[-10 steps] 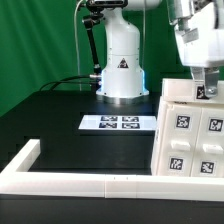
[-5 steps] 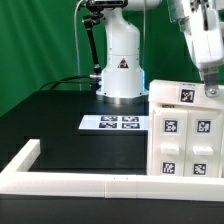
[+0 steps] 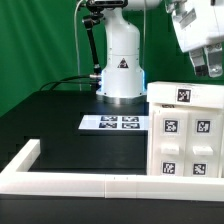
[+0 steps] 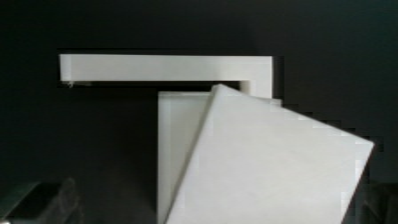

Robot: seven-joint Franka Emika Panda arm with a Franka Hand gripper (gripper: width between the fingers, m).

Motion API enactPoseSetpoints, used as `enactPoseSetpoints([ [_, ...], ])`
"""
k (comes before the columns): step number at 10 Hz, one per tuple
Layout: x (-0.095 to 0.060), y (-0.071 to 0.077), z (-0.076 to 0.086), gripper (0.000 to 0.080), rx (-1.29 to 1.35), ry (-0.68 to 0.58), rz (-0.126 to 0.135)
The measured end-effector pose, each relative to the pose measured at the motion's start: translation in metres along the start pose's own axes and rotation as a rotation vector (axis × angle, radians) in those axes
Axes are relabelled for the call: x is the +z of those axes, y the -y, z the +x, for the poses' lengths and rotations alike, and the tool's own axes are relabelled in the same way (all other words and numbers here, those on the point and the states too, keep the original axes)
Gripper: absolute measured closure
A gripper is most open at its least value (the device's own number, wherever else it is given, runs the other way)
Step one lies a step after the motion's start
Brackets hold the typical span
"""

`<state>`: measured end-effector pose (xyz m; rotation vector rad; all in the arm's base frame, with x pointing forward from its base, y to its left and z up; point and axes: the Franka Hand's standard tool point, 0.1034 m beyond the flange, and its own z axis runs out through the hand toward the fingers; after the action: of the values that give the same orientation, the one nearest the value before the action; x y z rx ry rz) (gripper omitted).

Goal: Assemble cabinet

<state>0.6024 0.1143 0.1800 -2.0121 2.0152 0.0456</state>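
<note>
The cabinet [image 3: 185, 135] is a large white box of panels with square black-and-white tags. It stands upright at the exterior view's right, behind the low white wall. My gripper [image 3: 207, 68] hangs just above the cabinet's top right corner, apart from it, open and empty. In the wrist view the cabinet's white panels [image 4: 267, 150] fill the area below my gripper [image 4: 214, 208]. The dark fingers [image 4: 39, 205] show only at the picture's edges, spread wide.
The marker board [image 3: 118, 123] lies flat on the black table in front of the arm's white base [image 3: 122, 60]. The long low white wall [image 3: 90, 183] runs along the near edge and turns back at the exterior view's left. A white corner piece [image 4: 160, 68] shows beyond the cabinet.
The cabinet was tilted in my grip, then came upright. My gripper has let go of it and risen up and away from its top.
</note>
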Motion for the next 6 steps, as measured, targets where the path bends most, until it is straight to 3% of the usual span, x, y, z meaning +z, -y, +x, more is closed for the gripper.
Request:
enactPoseSetpoints([
  [2,0.0008,-0.002,0.0002,0.0002,-0.086,-0.001,-0.017],
  [3,-0.0024,-0.0007,0.0007,0.0002,-0.251,0.009,-0.052],
  [5,-0.0037,0.002,0.0043,0.0002,-0.517,0.021,-0.065],
  [6,-0.0044,0.0012,0.0024,0.0002,-0.666,0.041,-0.094],
])
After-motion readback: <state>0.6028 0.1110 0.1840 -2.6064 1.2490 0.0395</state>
